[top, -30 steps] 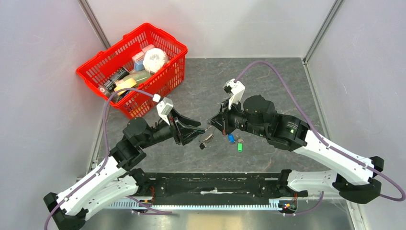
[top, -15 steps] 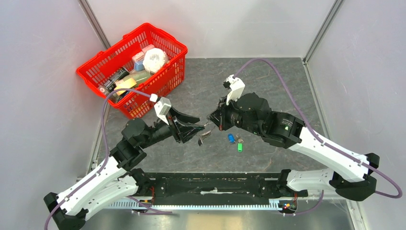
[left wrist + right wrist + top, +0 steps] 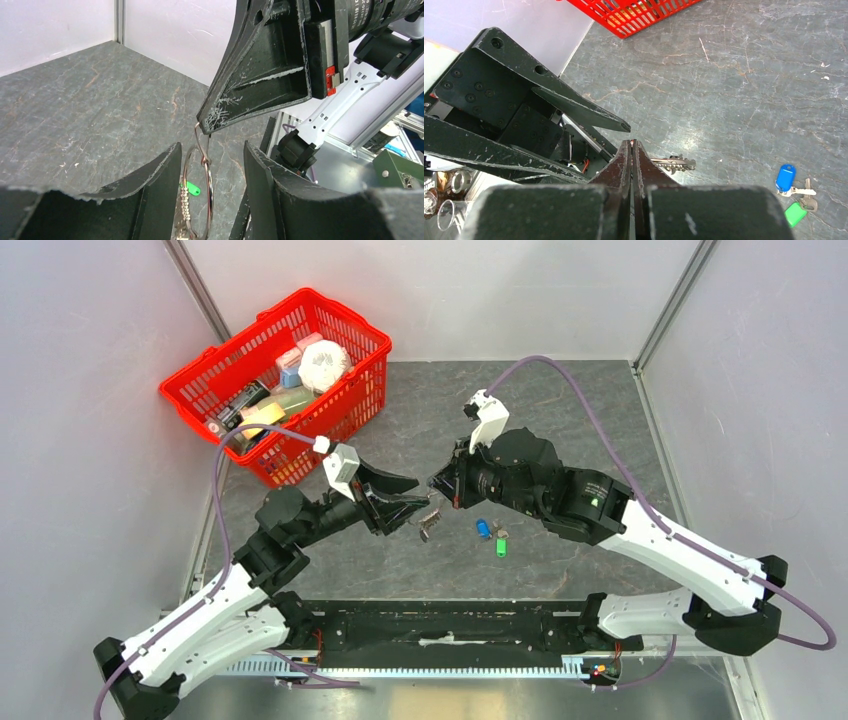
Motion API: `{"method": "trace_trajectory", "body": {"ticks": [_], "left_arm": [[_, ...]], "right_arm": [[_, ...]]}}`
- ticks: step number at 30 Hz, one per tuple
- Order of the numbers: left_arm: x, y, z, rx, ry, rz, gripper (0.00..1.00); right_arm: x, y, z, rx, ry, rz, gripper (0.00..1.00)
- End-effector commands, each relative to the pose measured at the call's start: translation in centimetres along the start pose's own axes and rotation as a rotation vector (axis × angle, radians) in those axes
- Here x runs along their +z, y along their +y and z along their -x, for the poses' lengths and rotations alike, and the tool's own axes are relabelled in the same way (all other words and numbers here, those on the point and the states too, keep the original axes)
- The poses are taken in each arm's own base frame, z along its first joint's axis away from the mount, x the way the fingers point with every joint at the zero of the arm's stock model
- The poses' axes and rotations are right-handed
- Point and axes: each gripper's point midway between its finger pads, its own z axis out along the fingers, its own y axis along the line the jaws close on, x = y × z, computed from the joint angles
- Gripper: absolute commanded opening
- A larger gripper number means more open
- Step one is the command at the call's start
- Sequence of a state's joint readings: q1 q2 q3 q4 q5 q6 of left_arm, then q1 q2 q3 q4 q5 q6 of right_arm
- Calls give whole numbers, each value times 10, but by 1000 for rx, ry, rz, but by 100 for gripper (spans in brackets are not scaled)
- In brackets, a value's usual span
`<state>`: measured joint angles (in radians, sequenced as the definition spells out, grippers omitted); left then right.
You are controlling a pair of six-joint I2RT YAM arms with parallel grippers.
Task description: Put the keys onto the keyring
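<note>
The keyring (image 3: 211, 187), a thin silver ring, hangs from a wire hook pinched in the tip of my right gripper (image 3: 432, 483), which is shut on it. A cluster of small silver keys (image 3: 430, 523) dangles below the ring well above the table. My left gripper (image 3: 212, 150) is open, one finger on each side of the ring; the ring lies close against the left finger. Loose keys lie on the table to the right: a blue-headed one (image 3: 483, 528), a green-headed one (image 3: 500, 547) and a plain silver one (image 3: 806, 192).
A red basket (image 3: 340, 330) full of household items stands at the back left. The grey stone-patterned table (image 3: 560, 410) is walled by white panels. A black rail (image 3: 450, 625) runs along the near edge between the arm bases.
Both grippers have shifted slightly up and toward the back together, and the dangling key cluster has moved with them. Neither gripper's jaws changed.
</note>
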<state>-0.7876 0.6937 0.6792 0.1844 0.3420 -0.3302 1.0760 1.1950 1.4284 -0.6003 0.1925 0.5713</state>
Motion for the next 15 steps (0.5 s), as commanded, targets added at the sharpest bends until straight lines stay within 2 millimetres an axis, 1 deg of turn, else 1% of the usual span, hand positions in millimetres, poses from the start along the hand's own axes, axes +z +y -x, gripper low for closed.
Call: {"method": "trace_trajectory", "body": {"ticks": [1,4,15], "left_arm": [[5,-3,9,70,-41,-31,56],[6,-1,7,73,-37,-27,56],[8,3,-1,72,-18,-19,49]], "right_arm": [[-4,15,22,39,-59,44,0],[-4,17,22,42,-57,51,0],[-7,21,26,57,-73,68,0]]}}
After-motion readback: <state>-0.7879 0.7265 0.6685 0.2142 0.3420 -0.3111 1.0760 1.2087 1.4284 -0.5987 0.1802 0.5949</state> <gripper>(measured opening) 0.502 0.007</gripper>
